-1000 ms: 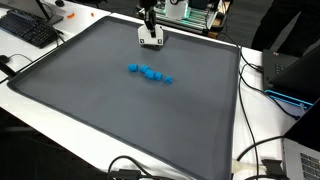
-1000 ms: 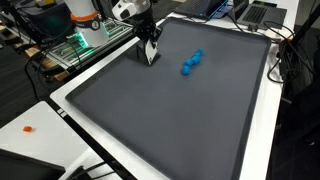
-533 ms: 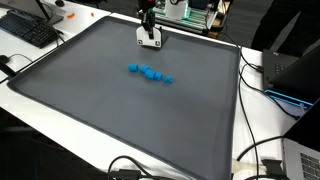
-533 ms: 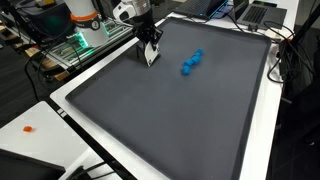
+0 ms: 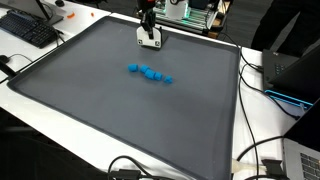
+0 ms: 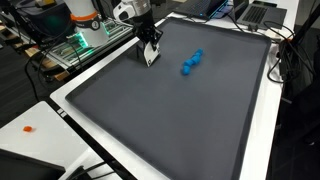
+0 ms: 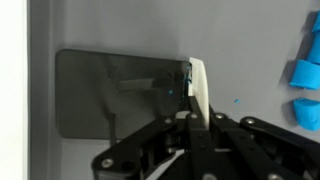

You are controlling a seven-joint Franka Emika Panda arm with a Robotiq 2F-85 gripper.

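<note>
Across a white table [image 5: 60, 115] spreads a dark grey mat [image 5: 100, 110], seen in both exterior views. Near the mat's middle lies a short row of small blue blocks [image 5: 150, 73], close together. Beyond them, toward 12 o'clock by the mat's far edge, the gripper [image 5: 149, 40] points down, its fingers clamped on a thin white flat piece [image 5: 151, 43]; whether it touches the mat cannot be told. In the wrist view this piece [image 7: 198, 88] stands edge-on between the fingers, with the blocks [image 7: 305, 75] at 3 o'clock, well apart.
</note>
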